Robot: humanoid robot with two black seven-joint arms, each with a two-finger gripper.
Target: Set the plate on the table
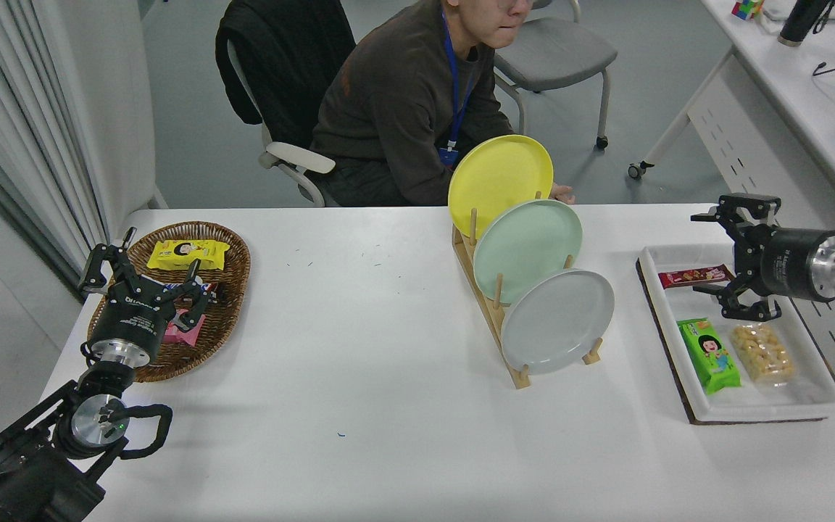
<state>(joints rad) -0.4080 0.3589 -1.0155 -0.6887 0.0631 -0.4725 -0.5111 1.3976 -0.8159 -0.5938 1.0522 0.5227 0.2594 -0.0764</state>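
The pale grey plate [557,320] stands on edge in the nearest slot of a wooden rack [493,312] on the white table [359,377]. A mint green plate [526,250] and a yellow plate [499,181] stand behind it in the same rack. My right gripper [715,254] reaches in from the right edge, open and empty, hovering over the white tray, well to the right of the grey plate. My left gripper [143,279] is parked at the lower left over the basket, open.
A white tray [809,395] at the right holds a red bar [694,276], a green snack pack [709,355] and a clear bag of snacks [762,353]. A wicker basket [233,254] with snack packs sits at the left. A person [410,109] sits at the far side, one hand behind the rack.
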